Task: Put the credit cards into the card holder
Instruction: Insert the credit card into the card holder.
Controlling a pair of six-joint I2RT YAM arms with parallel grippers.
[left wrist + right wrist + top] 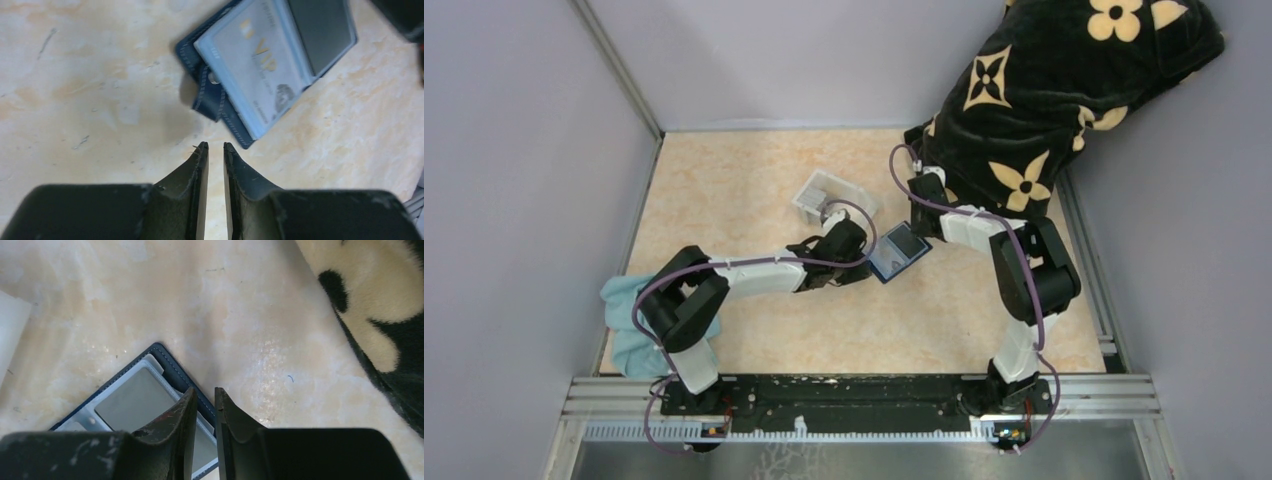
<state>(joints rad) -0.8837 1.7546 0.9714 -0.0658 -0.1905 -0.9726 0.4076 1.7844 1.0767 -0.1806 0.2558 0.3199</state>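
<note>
Card holder (898,252): lies open on the table (754,170), lining up, between both grippers, near the white tray (824,192).
Credit cards: pale VIP card (250,65) lies across one half, dark grey card (320,30) on the other.
Left gripper (215,146): just short of the holder, fingers nearly together with a thin slit, nothing between.
Right gripper (204,391): at the holder's far edge, fingers close together; can't tell if they pinch it.

bright even light, soft shadows
</note>
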